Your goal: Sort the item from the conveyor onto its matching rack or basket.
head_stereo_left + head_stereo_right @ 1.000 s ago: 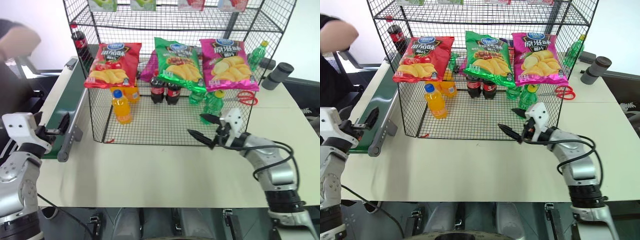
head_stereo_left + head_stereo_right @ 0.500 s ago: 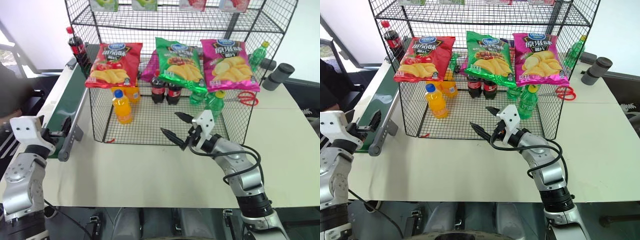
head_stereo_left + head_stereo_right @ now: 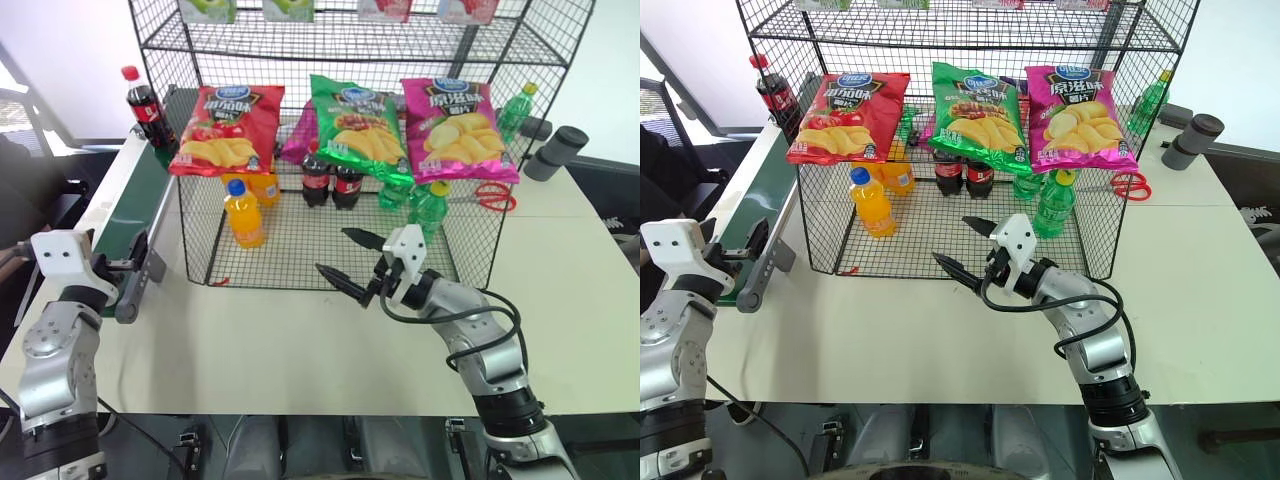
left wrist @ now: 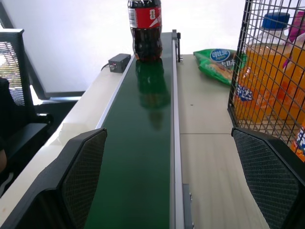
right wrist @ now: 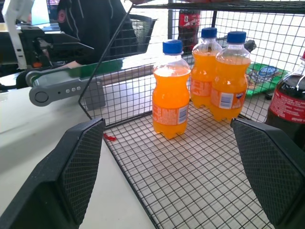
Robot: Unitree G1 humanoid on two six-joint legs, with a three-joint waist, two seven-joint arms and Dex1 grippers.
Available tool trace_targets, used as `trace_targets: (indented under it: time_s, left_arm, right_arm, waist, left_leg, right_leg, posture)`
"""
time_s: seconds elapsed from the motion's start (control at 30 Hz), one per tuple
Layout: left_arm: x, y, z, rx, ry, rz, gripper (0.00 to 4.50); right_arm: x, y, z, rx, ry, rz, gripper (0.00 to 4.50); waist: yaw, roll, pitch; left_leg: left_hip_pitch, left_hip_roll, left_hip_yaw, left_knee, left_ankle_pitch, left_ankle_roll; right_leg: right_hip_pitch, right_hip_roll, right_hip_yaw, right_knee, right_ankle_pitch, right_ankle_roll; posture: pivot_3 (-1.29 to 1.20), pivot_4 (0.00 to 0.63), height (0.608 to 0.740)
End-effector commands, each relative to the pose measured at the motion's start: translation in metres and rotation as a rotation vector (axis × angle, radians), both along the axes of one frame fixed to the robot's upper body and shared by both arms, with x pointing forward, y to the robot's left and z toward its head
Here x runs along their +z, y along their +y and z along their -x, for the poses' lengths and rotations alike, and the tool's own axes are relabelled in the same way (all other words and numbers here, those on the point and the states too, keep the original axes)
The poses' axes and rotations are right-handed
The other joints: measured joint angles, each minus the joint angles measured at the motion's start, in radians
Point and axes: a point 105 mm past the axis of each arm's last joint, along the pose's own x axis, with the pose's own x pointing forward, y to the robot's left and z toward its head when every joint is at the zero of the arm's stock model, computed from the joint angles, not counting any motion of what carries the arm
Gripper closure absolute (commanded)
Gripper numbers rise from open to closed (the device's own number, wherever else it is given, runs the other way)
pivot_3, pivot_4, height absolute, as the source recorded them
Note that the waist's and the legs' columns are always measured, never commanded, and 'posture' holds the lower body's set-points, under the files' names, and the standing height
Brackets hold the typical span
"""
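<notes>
One cola bottle (image 3: 143, 106) upright far down conveyor (image 3: 130, 215), awaiting pickup; left end effector (image 3: 112, 268) wide open, empty, waiting at near end; right end effector (image 3: 352, 262) likewise before rack (image 3: 300, 262).

The pink chip bag (image 3: 458, 128) on the rack's front is showing large Chinese characters, seemingly "原滋味". The red chip bag (image 3: 226, 128) and green chip bag (image 3: 358, 125) are carrying a blue oval logo too small to read, and the cola bottle (image 4: 145, 29) is wearing a red label with illegible white script.

Pale table (image 3: 300, 350), white wall (image 4: 71, 38) behind, black mesh chair (image 4: 14, 57) alongside
</notes>
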Motion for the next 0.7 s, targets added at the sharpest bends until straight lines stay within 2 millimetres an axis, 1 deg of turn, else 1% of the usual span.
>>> trace_targets:
  time_s: [0.03, 0.17, 0.3, 0.43, 0.5, 0.57, 0.7]
  left_arm:
    - [0.014, -0.004, -0.001, -0.011, -0.043, -0.034, 0.0]
    - [0.015, -0.003, 0.001, -0.01, -0.042, -0.032, 0.0]
    - [0.014, -0.001, 0.0, -0.012, -0.036, -0.033, 0.0]
    - [0.014, -0.003, -0.004, -0.024, -0.035, -0.023, 0.0]
    - [0.012, -0.004, -0.006, -0.032, -0.028, -0.021, 0.0]
    - [0.01, -0.005, -0.007, -0.039, -0.02, -0.017, 0.0]
    - [0.005, -0.007, -0.009, -0.045, 0.001, -0.018, 0.0]
  right_arm:
    - [0.014, -0.004, -0.001, 0.01, -0.06, 0.002, 0.11]
    - [0.014, -0.009, -0.005, -0.022, -0.047, 0.002, 0.11]
    - [0.01, -0.005, -0.003, -0.016, -0.039, 0.017, 0.11]
    - [0.013, -0.001, -0.001, -0.019, -0.064, 0.024, 0.11]
    - [0.013, 0.0, -0.001, -0.001, -0.047, 0.01, 0.11]
    - [0.01, -0.004, -0.006, -0.035, -0.034, 0.02, 0.11]
    - [0.003, -0.006, -0.01, -0.038, 0.0, 0.048, 0.11]
  waist:
    - [0.0, 0.0, 0.0]
    - [-0.001, 0.0, 0.0]
    - [0.0, 0.0, 0.0]
    - [0.0, 0.0, 0.0]
    - [0.0, 0.0, 0.0]
    - [0.0, 0.0, 0.0]
    - [-0.001, 0.0, 0.0]
  left_leg:
    - [0.0, 0.0, 0.0, 0.0, 0.0, 0.0]
    - [0.0, 0.0, 0.0, 0.0, 0.0, 0.0]
    - [0.0, 0.0, 0.0, 0.0, 0.0, 0.0]
    - [0.0, 0.0, 0.0, 0.0, 0.0, 0.0]
    - [0.0, 0.0, 0.0, 0.0, 0.0, 0.0]
    - [0.0, 0.0, 0.0, 0.0, 0.0, 0.0]
    - [0.0, 0.0, 0.0, 0.0, 0.0, 0.0]
  right_leg:
    - [0.0, 0.0, 0.0, 0.0, 0.0, 0.0]
    - [0.0, 0.0, 0.0, 0.0, 0.0, 0.0]
    - [0.0, 0.0, 0.0, 0.0, 0.0, 0.0]
    - [0.0, 0.0, 0.0, 0.0, 0.0, 0.0]
    - [0.0, 0.0, 0.0, 0.0, 0.0, 0.0]
    - [0.0, 0.0, 0.0, 0.0, 0.0, 0.0]
    - [0.0, 0.0, 0.0, 0.0, 0.0, 0.0]
  posture:
    - [0.0, 0.15, 0.734]
    - [0.0, 0.15, 0.734]
    - [0.0, 0.15, 0.734]
    - [0.0, 0.15, 0.734]
    - [0.0, 0.15, 0.734]
    - [0.0, 0.15, 0.734]
    - [0.0, 0.15, 0.734]
